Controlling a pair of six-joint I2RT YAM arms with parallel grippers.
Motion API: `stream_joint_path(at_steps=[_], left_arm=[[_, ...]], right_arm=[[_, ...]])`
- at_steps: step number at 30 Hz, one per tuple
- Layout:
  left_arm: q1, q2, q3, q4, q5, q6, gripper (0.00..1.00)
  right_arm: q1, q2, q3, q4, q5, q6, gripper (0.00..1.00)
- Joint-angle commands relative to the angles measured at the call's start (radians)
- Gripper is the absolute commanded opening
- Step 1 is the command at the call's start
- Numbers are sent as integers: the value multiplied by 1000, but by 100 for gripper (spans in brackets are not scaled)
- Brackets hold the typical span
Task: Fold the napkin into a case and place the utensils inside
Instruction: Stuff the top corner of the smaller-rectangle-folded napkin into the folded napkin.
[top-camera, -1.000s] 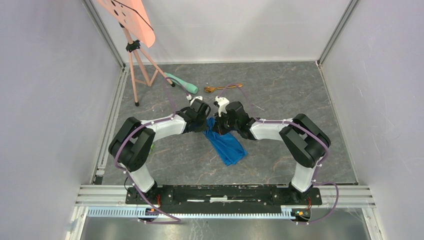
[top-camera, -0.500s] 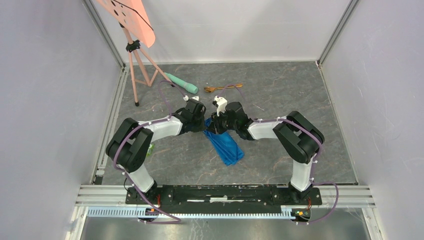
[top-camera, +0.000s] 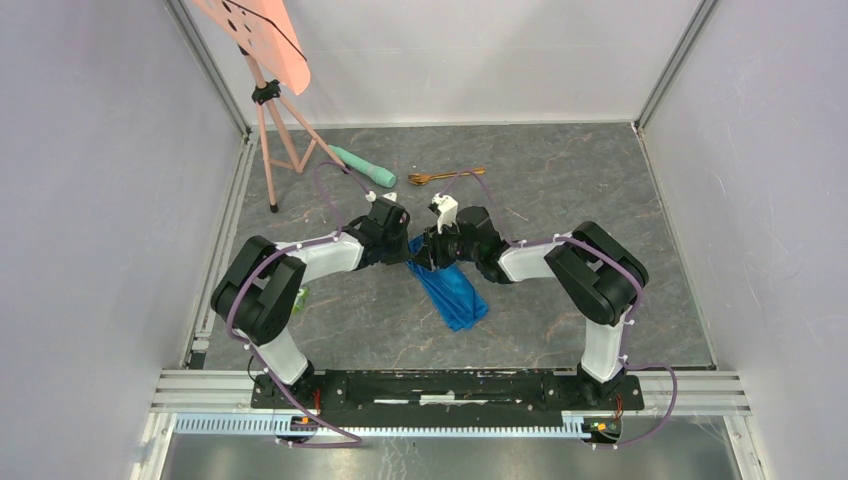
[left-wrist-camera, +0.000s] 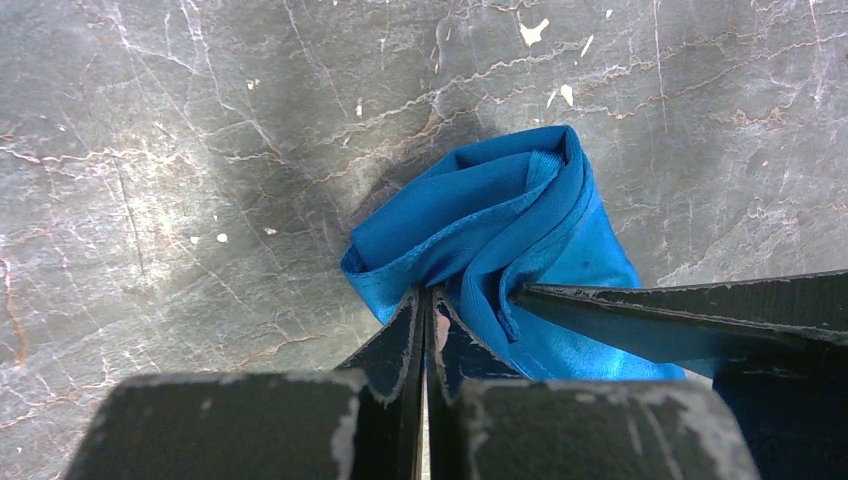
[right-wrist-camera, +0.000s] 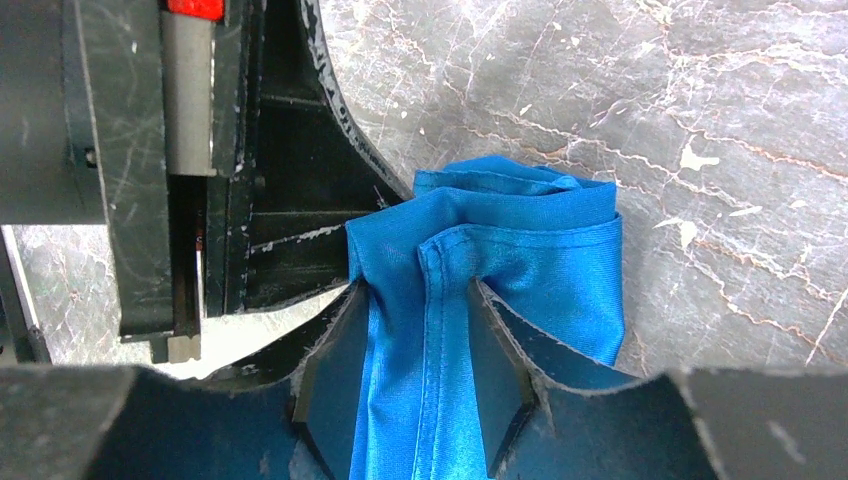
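The blue napkin (top-camera: 455, 292) lies bunched in a narrow strip on the table between the two arms. My left gripper (top-camera: 404, 250) is shut on the napkin's far end; in the left wrist view its tips (left-wrist-camera: 428, 297) pinch a fold of the cloth (left-wrist-camera: 470, 215). My right gripper (top-camera: 430, 254) is opening at the same end; in the right wrist view (right-wrist-camera: 418, 335) a gathered band of cloth (right-wrist-camera: 520, 235) is between its fingers. The two grippers almost touch. The copper-gold utensils (top-camera: 445, 176) lie together farther back, apart from both grippers.
A mint-green cylinder (top-camera: 362, 167) lies at the back left next to a pink tripod (top-camera: 272, 140). Side walls enclose the table. The left gripper's body (right-wrist-camera: 190, 150) fills the left of the right wrist view.
The right gripper has shifted slightly left and begun to open. The napkin's strip is narrower and more gathered than one second ago.
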Motion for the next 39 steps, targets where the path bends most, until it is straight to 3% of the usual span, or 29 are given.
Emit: stream_joint_path(at_steps=[1, 9, 15, 23, 28, 39], left_arm=[[4, -28, -3, 36, 25, -44, 2], [10, -26, -3, 35, 33, -42, 2], [9, -37, -9, 40, 54, -42, 2], [10, -48, -15, 44, 61, -37, 2], [9, -58, -27, 53, 54, -39, 2], [11, -100, -53, 85, 16, -15, 2]], right_arm=[[6, -7, -26, 98, -55, -20, 48], [6, -9, -58, 146, -47, -49, 57], [7, 13, -36, 139, 8, -57, 56], [10, 21, -20, 138, 34, -44, 33], [12, 4, -13, 134, 39, 5, 3], [12, -57, 38, -165, 115, -8, 0]])
